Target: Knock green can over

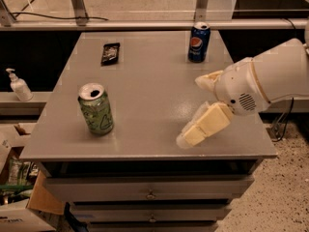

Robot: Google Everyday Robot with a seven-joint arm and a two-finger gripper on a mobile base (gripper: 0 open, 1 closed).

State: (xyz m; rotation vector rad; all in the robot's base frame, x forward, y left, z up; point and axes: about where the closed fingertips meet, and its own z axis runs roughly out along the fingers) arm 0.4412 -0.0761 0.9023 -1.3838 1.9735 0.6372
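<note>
Camera view — green can (96, 111) upright, apart from gripper (191, 110) over table (145, 81), fingers (205, 125) spread

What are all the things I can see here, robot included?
Table: one, grey, centre, with drawers beneath.
Green can: one, light green, upright, opened, table's front left.
Pepsi can: one, dark blue, upright, table's far right.
Packet: one, black, lying flat, table's far left.
Pump bottle: one, white, on the ledge left of the table.
Cardboard boxes: some, brown, floor at lower left.
Robot arm: one, white, reaching in from the right.
Pincer: one, cream, open, over the table's front right, well clear of both cans.
</note>
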